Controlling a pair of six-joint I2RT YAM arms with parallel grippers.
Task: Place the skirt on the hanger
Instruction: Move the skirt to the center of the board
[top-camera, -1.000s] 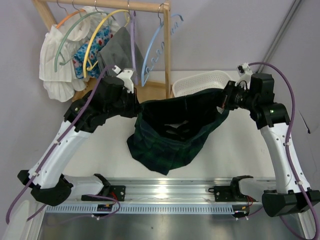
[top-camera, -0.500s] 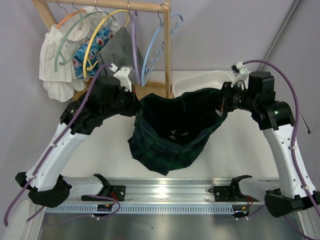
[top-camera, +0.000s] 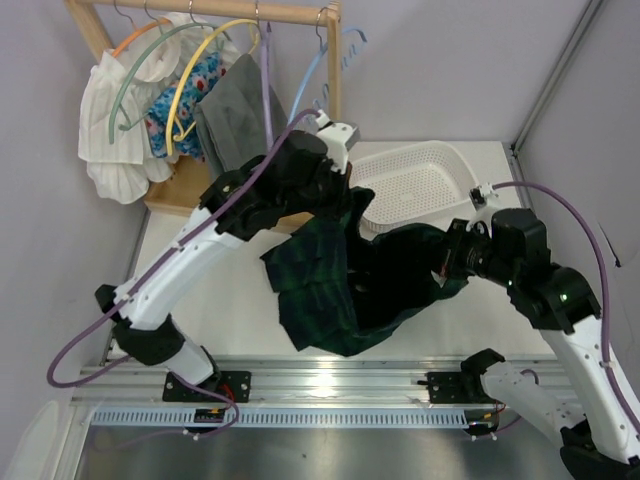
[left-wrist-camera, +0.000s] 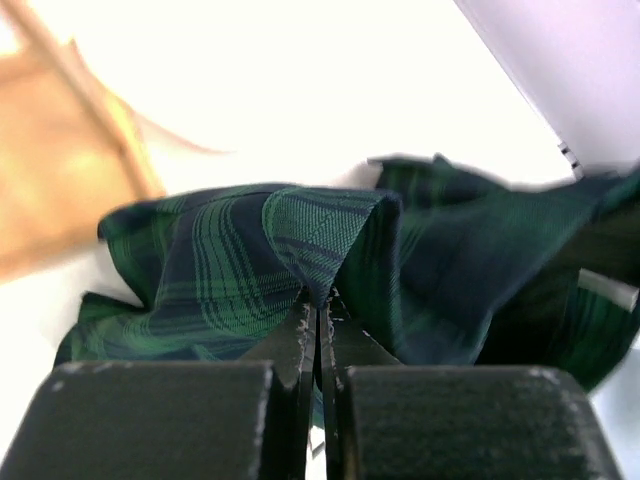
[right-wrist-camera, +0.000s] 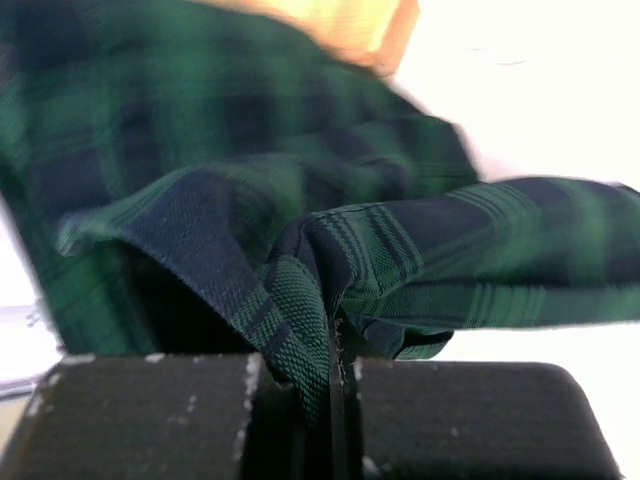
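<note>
Got the skirt (top-camera: 330, 290) pinched tight in left gripper (left-wrist-camera: 318, 310) and right gripper (right-wrist-camera: 335, 330). Spotted the hanger (top-camera: 312, 85) just beyond the left one; nearer arm, probably.

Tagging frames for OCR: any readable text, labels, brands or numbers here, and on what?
No readable text in any view.
The dark green tartan skirt and the white perforated plastic basket show no print.
A pale patch on the skirt, left wrist view, is too blurred to tell.

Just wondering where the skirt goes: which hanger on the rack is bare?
The light blue hanger, at the rack's right end; the orange, green, yellow and purple ones sit among clothes.
</note>
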